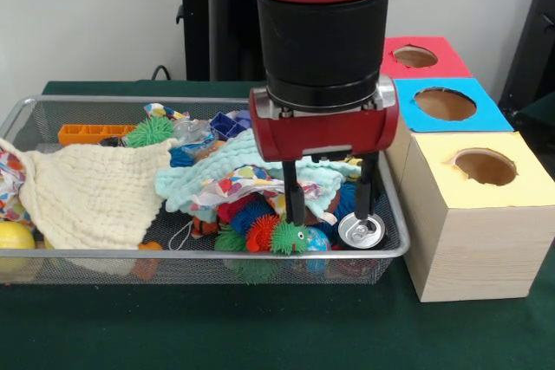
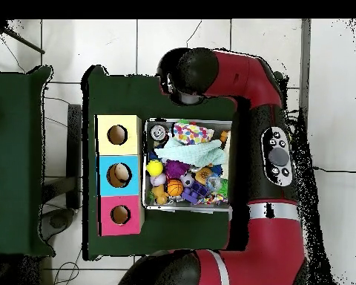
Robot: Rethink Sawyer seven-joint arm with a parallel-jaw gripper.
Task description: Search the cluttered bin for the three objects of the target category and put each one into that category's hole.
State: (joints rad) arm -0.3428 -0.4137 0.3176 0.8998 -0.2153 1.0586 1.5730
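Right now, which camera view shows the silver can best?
The front view. There the silver can lies in the wire bin near its front right corner, its top with the pull tab facing the camera, beside the gripper, whose fingers are apart. In the overhead view the can is only a small grey round shape.

Can (image 1: 361, 230) in the bin's (image 1: 217, 256) front right corner, three boxes (image 1: 473, 223) just right of it.
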